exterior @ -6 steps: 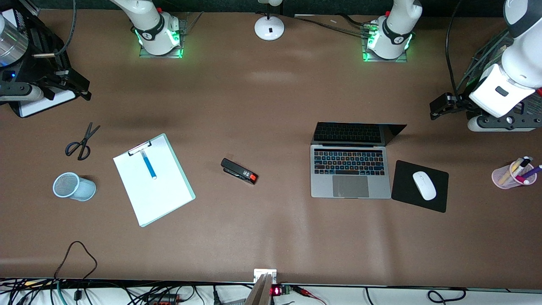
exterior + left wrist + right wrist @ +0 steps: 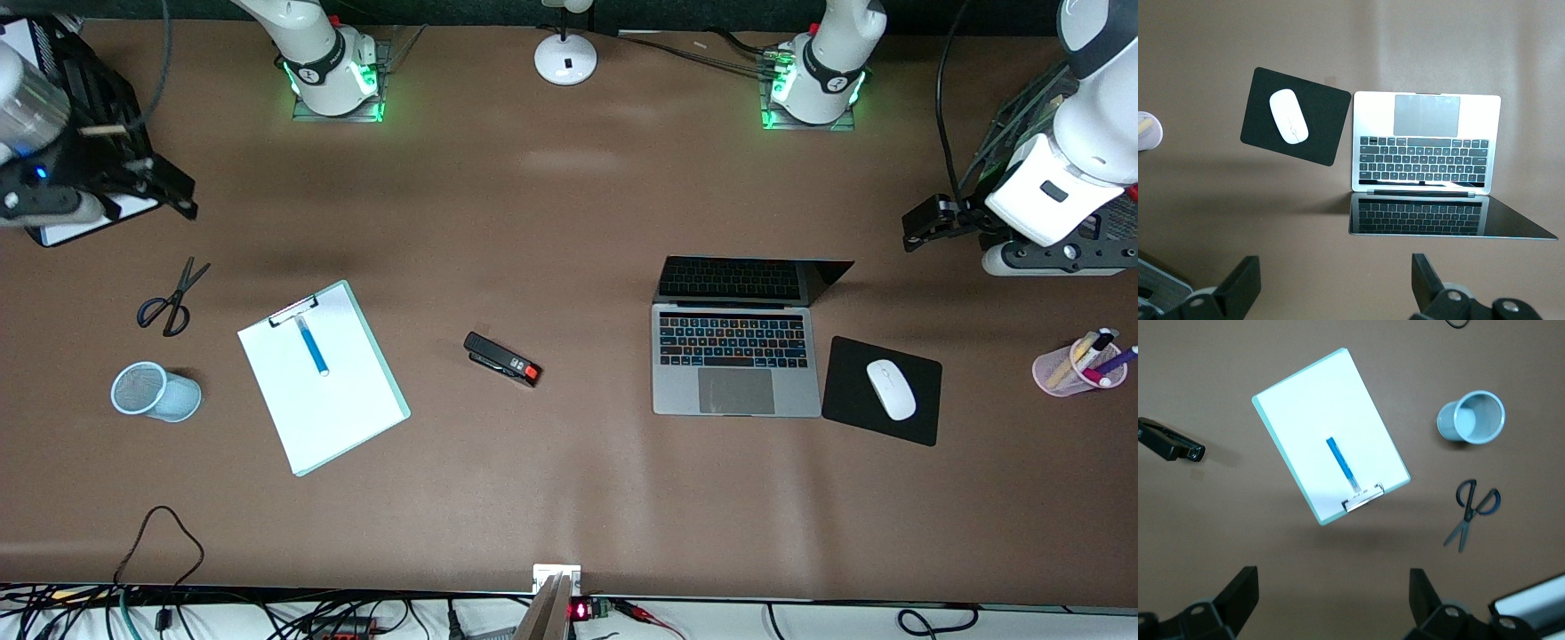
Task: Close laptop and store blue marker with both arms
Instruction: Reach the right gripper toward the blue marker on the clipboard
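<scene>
Front view first: the laptop (image 2: 736, 356) sits open on the table (image 2: 569, 498) toward the left arm's end, lid up, with a black mouse pad (image 2: 882, 391) just beside it carrying a white mouse (image 2: 891, 389). Toward the right arm's end, the blue marker (image 2: 312, 346) lies on the paper of a clipboard (image 2: 323, 377). A black stapler (image 2: 502, 359) rests between clipboard and laptop. Scissors (image 2: 172, 298) and a mesh cup (image 2: 155, 391) lie beside the clipboard, and a pink cup (image 2: 1078, 364) of pens stands at the table's edge. The left tool (image 2: 933, 222) and right tool (image 2: 156, 191) hang high at either end.

Left wrist view: the left tool (image 2: 1335, 293) has its fingers wide apart, holding nothing, looking down on the open laptop (image 2: 1426, 143).

Right wrist view: the right tool (image 2: 1331, 610) is spread wide too, over the clipboard (image 2: 1330, 433), and there's the blue marker (image 2: 1340, 463) close to the clip.
</scene>
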You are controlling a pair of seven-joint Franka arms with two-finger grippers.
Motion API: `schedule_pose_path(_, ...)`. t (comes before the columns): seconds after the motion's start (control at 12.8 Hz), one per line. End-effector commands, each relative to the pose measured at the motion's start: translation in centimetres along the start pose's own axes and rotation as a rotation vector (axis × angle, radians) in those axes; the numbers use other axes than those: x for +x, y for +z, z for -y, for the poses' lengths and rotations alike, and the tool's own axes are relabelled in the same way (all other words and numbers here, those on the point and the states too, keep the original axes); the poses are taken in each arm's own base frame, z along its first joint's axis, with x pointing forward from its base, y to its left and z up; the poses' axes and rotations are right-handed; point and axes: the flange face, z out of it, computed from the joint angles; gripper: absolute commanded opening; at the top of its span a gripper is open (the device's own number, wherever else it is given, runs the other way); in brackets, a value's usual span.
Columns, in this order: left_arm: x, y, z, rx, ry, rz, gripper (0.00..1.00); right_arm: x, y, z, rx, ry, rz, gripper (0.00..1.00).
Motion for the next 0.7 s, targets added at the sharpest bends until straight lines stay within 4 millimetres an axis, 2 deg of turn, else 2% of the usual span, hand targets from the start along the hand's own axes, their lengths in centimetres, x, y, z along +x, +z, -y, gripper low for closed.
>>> schedule_pose_path(0.0, -0.2, -0.8, 0.1, 0.011, 0.019, -0.011, 1.0, 3.7, 6.3, 1.7, -0.003, -0.063, 0.014, 1.0)
schedule_pose_path(0.16, -0.1, -0.7, 0.1, 0.011, 0.018, -0.008, 1.0, 5.5, 10.2, 3.0, 0.002, -0.187, 0.018, 1.0)
schedule_pose_path(0.31, -0.3, -0.8, -0.3, 0.012, 0.025, -0.007, 1.0, 7.0, 13.6, 3.4, 0.001, -0.214, 0.011, 0.98)
schedule_pose_path(0.54, -0.3, -0.7, -0.6, 0.013, 0.028, 0.001, 1.0, 8.4, 18.7, 3.7, -0.005, -0.34, -0.009, 0.81)
schedule_pose_path(0.62, -0.3, -0.6, -0.7, 0.013, 0.027, 0.002, 1.0, 8.7, 20.2, 3.7, -0.007, -0.373, -0.01, 0.78)
